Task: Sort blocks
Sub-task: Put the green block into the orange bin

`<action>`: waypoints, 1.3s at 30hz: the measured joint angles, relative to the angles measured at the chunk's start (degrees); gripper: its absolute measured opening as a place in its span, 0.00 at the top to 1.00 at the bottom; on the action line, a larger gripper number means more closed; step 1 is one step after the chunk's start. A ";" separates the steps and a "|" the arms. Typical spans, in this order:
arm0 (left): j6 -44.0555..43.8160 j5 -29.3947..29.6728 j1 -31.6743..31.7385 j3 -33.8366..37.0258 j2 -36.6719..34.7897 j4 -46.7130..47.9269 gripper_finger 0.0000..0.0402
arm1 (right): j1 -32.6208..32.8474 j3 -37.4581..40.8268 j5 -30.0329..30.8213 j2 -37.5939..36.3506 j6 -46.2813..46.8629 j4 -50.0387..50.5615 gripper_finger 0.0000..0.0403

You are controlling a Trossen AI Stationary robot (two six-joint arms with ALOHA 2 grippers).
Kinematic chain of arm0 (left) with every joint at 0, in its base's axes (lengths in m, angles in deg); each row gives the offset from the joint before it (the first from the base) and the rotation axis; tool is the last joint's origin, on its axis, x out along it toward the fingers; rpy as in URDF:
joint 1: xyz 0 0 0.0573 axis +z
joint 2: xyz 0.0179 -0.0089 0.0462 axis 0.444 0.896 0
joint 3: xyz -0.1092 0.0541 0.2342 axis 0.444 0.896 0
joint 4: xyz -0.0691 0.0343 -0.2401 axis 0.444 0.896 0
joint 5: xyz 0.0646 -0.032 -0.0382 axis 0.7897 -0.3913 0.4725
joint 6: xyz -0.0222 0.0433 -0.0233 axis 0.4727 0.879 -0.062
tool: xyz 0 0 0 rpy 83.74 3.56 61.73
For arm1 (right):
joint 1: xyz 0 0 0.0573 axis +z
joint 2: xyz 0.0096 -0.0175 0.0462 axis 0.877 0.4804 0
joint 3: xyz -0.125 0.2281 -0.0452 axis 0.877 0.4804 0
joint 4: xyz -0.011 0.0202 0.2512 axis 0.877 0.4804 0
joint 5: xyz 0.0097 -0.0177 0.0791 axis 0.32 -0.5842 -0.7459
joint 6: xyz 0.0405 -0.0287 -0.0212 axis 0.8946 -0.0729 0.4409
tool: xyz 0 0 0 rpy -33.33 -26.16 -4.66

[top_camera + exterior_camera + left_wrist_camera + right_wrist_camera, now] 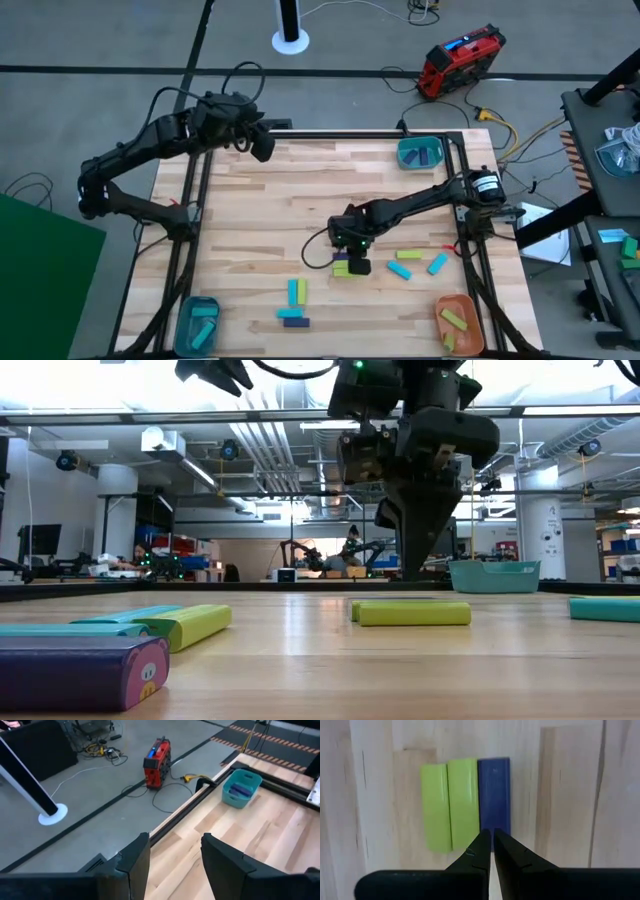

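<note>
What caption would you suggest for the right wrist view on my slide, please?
Right claw, nearly closed and empty, above a blue block lying beside two yellow-green blocks.

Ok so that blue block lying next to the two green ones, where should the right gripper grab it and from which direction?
Come straight down from above and pinch the blue block at its middle, one finger on each short end. Its long side lies tight against the green blocks, so there's probably no gap there for a finger. The right gripper, nearly shut, must open first.
</note>
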 joint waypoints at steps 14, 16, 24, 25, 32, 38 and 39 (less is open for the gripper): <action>-0.63 0.00 0.00 0.04 -0.05 7.65 0.61 | 2.58 0.32 -0.19 -0.13 -2.57 -2.16 0.97; -0.63 -0.02 0.00 0.04 -0.05 8.26 0.61 | 3.45 0.33 -0.26 -0.13 -2.99 -2.16 0.97; -4.31 -2.96 -0.62 0.04 -0.16 12.79 0.61 | 6.36 0.36 -0.24 -0.13 -1.54 -2.08 0.97; -4.91 -3.26 -0.85 0.05 -0.16 13.63 0.61 | 6.79 0.36 -0.25 -0.13 -0.89 -2.07 0.97; -9.13 -3.50 -2.55 0.07 -0.30 16.85 0.61 | 9.61 0.40 1.71 -0.13 1.33 -2.00 0.97; -8.21 -3.50 -2.86 0.07 -0.32 16.83 0.61 | 10.14 0.04 5.92 -0.30 0.95 -8.30 0.97; -7.76 -3.50 -2.86 0.07 -0.36 16.83 0.61 | 9.88 -0.19 5.96 -0.17 1.63 -9.65 0.97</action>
